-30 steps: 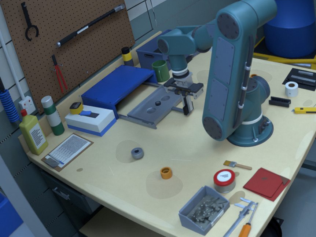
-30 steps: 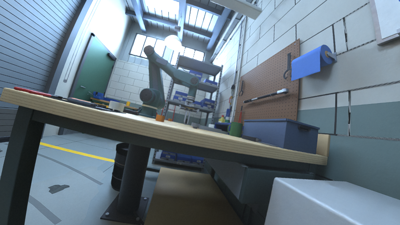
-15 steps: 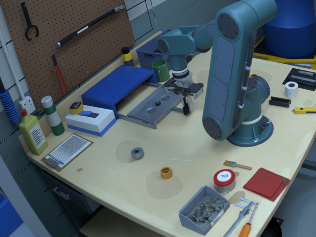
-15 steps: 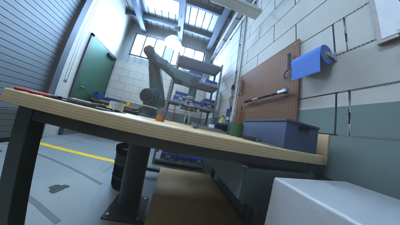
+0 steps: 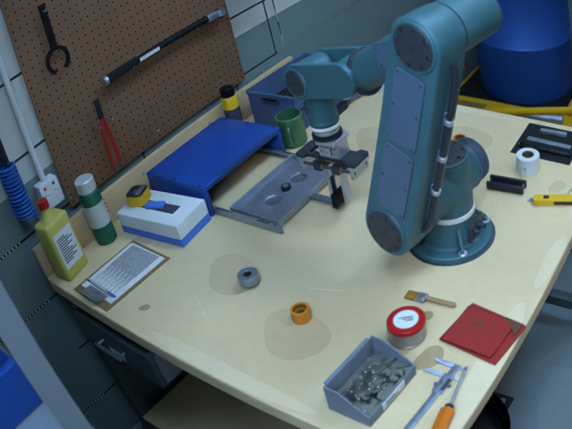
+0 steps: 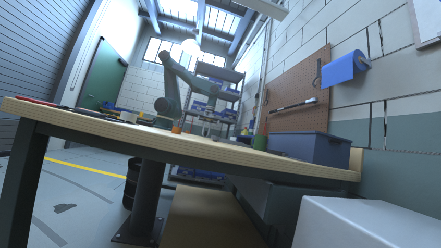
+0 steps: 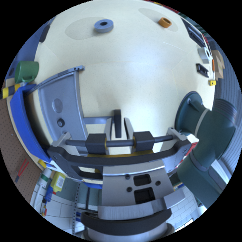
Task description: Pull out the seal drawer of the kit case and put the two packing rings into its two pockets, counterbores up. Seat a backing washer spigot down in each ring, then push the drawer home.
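Note:
The black handle point(image 5: 337, 196) point(image 7: 117, 123) of the grey seal drawer point(image 5: 281, 190) point(image 7: 62, 109) stands between my fingers, at the drawer's front. The drawer is pulled out of the blue kit case point(image 5: 214, 154) point(image 7: 21, 119) and shows two round pockets, with a small dark knob between them. A grey packing ring point(image 5: 248, 277) point(image 7: 103, 25) and an orange ring point(image 5: 301, 313) point(image 7: 165, 22) lie apart on the table toward its front edge. Another orange part point(image 6: 176, 130) sits by the arm's base. My gripper point(image 5: 338, 193) point(image 7: 118, 126) is open around the handle and holds nothing.
The arm's teal base point(image 5: 453, 229) stands right of the drawer. A green mug point(image 5: 291, 127) and a blue bin point(image 5: 272, 92) sit behind the case, a white-and-blue box point(image 5: 162, 217) to its left. A parts tray point(image 5: 369, 379), a red-lidded tin point(image 5: 406, 326) and calipers lie at the front right.

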Motion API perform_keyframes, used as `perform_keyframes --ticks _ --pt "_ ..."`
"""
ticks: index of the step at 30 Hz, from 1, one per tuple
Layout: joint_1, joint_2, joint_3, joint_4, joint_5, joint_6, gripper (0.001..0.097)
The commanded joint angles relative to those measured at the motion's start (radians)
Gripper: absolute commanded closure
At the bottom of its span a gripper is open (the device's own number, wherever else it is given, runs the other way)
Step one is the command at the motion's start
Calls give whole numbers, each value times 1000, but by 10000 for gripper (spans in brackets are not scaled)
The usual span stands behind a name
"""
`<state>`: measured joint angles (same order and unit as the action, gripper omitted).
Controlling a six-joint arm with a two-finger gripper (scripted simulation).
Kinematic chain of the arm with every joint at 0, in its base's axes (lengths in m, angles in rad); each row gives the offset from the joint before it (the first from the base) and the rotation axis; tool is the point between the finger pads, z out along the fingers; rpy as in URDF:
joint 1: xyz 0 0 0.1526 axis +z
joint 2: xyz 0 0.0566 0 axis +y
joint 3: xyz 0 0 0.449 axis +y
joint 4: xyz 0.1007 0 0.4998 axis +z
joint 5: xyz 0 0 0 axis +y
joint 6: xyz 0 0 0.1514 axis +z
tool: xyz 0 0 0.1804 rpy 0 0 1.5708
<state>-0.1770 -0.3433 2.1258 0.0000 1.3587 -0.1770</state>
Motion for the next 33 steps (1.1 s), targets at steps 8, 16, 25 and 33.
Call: perform_keyframes --ticks 8,16,25,33 --pt "0 -8 -10 0 16 0 666" --pt "0 -39 -52 0 88 0 666" --pt "0 -71 -117 0 186 0 666" --pt "0 -81 -149 0 230 0 666"
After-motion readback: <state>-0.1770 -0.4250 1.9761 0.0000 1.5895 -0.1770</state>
